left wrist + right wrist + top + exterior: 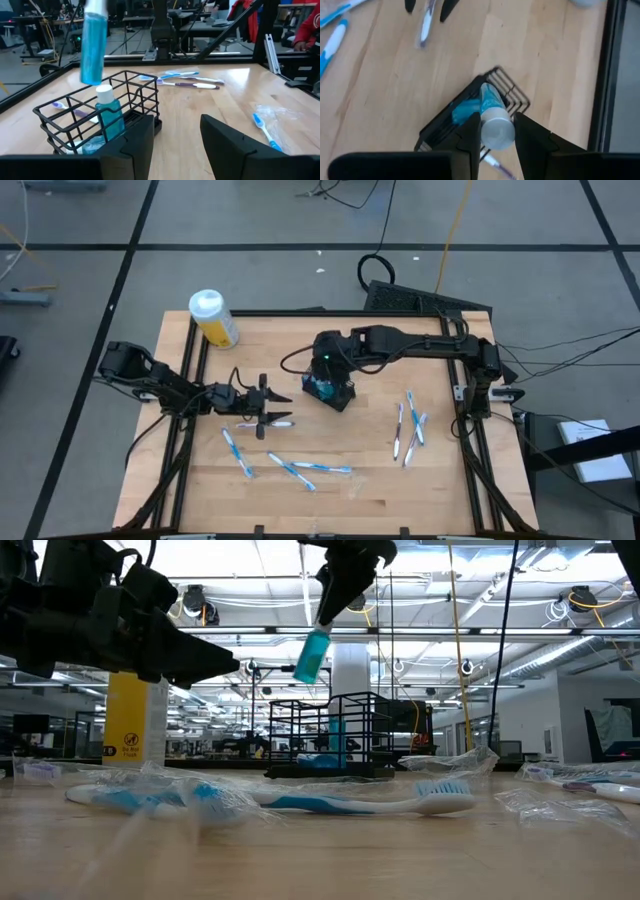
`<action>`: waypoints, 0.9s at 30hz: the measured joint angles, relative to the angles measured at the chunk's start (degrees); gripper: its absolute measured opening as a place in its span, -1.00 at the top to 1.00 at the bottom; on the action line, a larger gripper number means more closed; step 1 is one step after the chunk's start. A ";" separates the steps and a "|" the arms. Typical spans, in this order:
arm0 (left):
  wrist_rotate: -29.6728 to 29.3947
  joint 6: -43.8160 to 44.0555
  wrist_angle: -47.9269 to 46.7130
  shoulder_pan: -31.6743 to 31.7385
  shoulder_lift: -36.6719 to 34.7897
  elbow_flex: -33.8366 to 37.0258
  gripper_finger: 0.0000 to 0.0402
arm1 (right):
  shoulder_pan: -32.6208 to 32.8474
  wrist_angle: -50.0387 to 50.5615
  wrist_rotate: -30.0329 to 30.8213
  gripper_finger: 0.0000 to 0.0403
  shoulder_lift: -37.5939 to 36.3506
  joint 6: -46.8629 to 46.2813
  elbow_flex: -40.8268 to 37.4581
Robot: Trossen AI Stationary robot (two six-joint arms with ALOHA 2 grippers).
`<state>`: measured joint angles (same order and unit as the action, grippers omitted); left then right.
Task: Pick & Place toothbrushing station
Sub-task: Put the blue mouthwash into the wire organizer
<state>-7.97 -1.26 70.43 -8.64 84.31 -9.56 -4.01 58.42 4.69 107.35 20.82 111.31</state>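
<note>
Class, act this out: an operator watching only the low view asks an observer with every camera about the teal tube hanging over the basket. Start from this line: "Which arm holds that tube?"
Observer: The right end effector; it is shut on the teal tube at the cap end.
Operator: Is the tube above the basket opening?
Observer: Yes, the right wrist view shows the black wire basket directly below it.
Operator: Is the basket empty?
Observer: No, a second tube with a white cap already stands inside.
Operator: Where is the other arm?
Observer: The left end effector is open above a toothbrush.

1 basket (340, 740), 1 yellow bottle (215, 320)
</note>
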 joint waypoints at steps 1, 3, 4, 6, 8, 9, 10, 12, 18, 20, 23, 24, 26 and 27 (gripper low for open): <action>-0.02 0.00 0.00 0.00 0.00 0.00 0.16 | 0.00 0.92 0.00 0.59 0.00 -0.34 0.00; -0.04 0.00 0.01 0.00 0.00 0.00 0.16 | 0.18 1.54 0.08 0.59 0.04 -0.96 0.00; -0.06 0.00 0.01 0.00 0.00 0.00 0.16 | 0.29 1.41 0.20 0.59 0.04 -1.17 0.00; -0.30 0.00 0.02 0.00 0.00 0.00 0.16 | 0.37 1.60 0.03 0.59 0.04 -1.72 0.00; -0.64 0.00 0.00 0.00 0.00 0.00 0.16 | 0.44 2.43 -0.02 0.59 0.04 -2.18 0.00; -0.68 0.00 0.00 0.00 0.00 0.00 0.16 | 0.42 3.05 -0.01 0.59 0.04 -2.34 0.00; -0.87 0.01 -0.03 0.00 0.00 0.00 0.16 | 0.38 3.71 0.00 0.59 0.04 -2.46 0.00; -1.09 0.07 -0.13 0.00 0.00 0.02 0.16 | 0.35 4.39 -0.04 0.59 0.04 -2.75 0.00; -1.11 0.07 -0.15 0.00 0.02 0.02 0.16 | 0.37 5.95 -0.59 0.59 0.04 -3.24 -0.02; -1.12 0.07 -0.15 0.00 0.02 0.02 0.16 | 0.37 6.78 -2.31 0.59 0.04 -3.25 -0.02; -1.14 0.09 -0.17 0.00 0.02 0.02 0.16 | 0.37 6.92 -3.52 0.59 0.04 -3.49 -0.02; -1.14 0.11 -0.17 0.00 0.02 0.02 0.16 | 0.37 7.05 -3.55 0.59 0.04 -3.62 -0.02; -1.14 0.07 -0.17 0.00 0.02 0.02 0.16 | 0.36 7.55 -4.74 0.59 0.04 -3.67 -0.02; -1.14 0.07 -0.17 0.00 0.02 0.02 0.16 | 0.35 7.66 -5.07 0.59 0.04 -3.76 -0.03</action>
<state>-9.10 -1.19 70.26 -8.64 84.33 -9.54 -3.66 66.08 -0.38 107.39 17.06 111.27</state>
